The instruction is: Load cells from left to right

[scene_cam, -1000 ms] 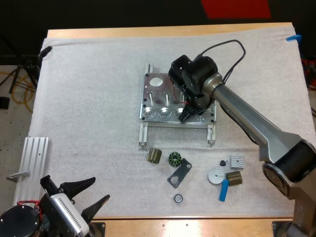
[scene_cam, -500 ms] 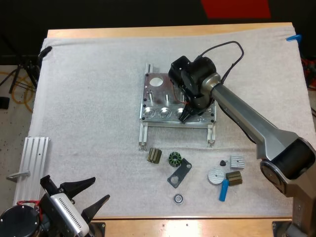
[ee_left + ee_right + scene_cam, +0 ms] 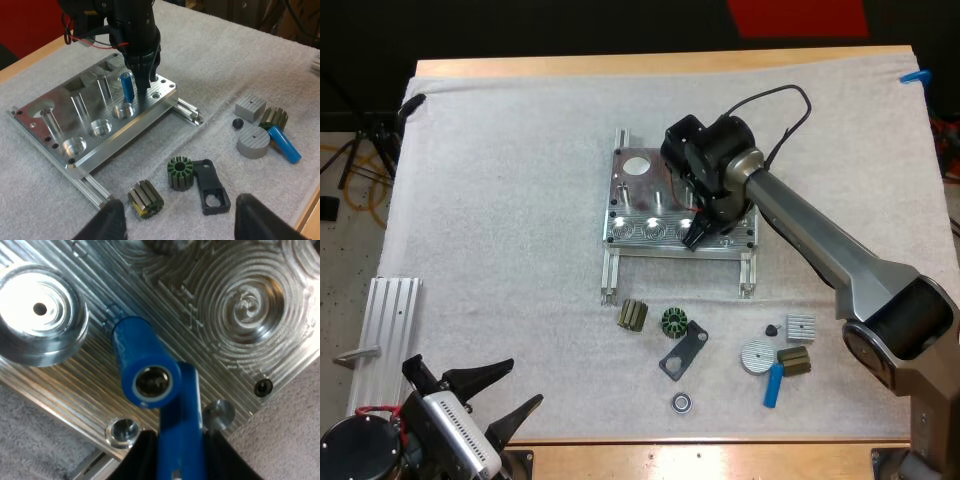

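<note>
No real shift at fixture point(image 3: 635, 190)
Right gripper point(image 3: 692, 238) clenched on blue tool point(image 3: 179, 440) at blue cell point(image 3: 145, 367), likely mid-seating; left gripper point(image 3: 525, 385) spread

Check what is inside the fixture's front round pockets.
The fixture's two leftmost pockets are empty. A blue cell stands by the third, against the right gripper's blue tool; its base is hidden, so seating is unclear.

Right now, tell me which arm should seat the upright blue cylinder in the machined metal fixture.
Right. The right gripper, shut on a blue tool, is at the upright blue cylinder over the machined metal fixture; the left gripper hangs open at the mat's near edge, far from it.
</note>
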Controlling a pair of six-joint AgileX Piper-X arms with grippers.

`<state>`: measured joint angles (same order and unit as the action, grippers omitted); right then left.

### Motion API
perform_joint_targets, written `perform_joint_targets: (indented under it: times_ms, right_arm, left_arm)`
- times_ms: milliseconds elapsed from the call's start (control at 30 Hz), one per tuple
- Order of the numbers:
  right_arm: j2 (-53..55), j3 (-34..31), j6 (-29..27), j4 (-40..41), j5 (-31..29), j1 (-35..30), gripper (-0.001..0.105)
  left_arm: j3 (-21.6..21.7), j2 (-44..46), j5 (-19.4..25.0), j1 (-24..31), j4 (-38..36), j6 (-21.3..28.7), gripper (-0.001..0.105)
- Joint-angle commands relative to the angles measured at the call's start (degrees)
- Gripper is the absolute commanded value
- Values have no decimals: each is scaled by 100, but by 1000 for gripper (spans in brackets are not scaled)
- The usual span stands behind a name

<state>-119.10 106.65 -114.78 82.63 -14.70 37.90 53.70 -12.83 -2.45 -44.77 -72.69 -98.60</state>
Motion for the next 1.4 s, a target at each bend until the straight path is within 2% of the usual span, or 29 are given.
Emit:
perform_joint_targets:
  times_ms: [0,167,300,1033,1367]
  right_arm:
    - [-33,41,-47,-27,31,-41,0]
    - [-33,41,-47,-128,31,-52,0]
    - [-33,41,23,-190,-283,-83,0]
    - [-33,41,336,-377,-279,-170,0]
    - [-33,41,992,-254,-357,-170,0]
  left_arm:
    - [2,39,-33,1,98,-58,47]
    - [2,39,-33,1,98,-58,47]
    - [2,39,-33,1,98,-58,47]
    - [2,39,-33,1,98,-58,47]
    - [2,39,-33,1,98,-58,47]
